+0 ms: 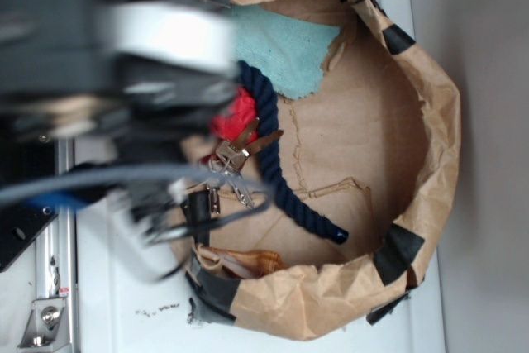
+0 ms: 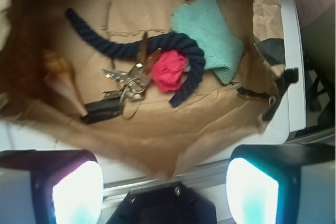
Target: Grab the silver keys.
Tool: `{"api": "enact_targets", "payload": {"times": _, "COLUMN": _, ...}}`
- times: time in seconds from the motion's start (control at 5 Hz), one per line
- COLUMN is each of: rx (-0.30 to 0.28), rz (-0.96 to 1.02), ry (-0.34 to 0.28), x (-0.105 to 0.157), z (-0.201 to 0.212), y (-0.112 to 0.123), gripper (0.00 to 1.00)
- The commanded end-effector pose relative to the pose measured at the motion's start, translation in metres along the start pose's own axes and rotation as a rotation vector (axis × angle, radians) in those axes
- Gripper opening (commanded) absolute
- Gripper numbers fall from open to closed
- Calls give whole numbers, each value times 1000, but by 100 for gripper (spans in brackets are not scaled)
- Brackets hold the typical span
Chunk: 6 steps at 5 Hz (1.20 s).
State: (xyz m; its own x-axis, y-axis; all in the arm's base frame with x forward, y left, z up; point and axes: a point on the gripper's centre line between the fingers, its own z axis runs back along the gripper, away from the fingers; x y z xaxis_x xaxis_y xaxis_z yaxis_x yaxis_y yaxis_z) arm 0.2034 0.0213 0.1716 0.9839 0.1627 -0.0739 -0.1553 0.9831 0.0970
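1. A shallow brown paper basin with rolled walls patched by black tape is seen in both views.
2. The silver keys are found on the basin floor near its middle, with a brownish tag lying at their edge.
3. A red ball of fabric is seen just beside the keys, enclosed by the curl of a navy-blue rope.
4. A teal cloth is spread against one basin wall, partly under the rope.
5. A black clip is seen next to the keys.
6. The gripper is held above the near rim with its fingers spread wide apart, and nothing is held.
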Motion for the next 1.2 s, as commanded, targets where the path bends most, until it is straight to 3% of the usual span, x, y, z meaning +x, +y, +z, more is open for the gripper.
{"api": "enact_targets", "payload": {"times": 0.0, "rx": -111, "rz": -57, "ry": -100, "x": 39, "z": -25, "y": 10, "gripper": 100}}
{"api": "enact_targets", "payload": {"times": 0.2, "rx": -273, "rz": -183, "ry": -171, "x": 36, "z": -35, "y": -9, "gripper": 100}}
{"api": "enact_targets", "payload": {"times": 0.8, "rx": -273, "rz": -183, "ry": -171, "x": 36, "z": -35, "y": -9, "gripper": 100}}
{"api": "enact_targets", "payload": {"times": 1.0, "rx": -179, "rz": -139, "ry": -74, "x": 66, "z": -82, "y": -21, "gripper": 100}}
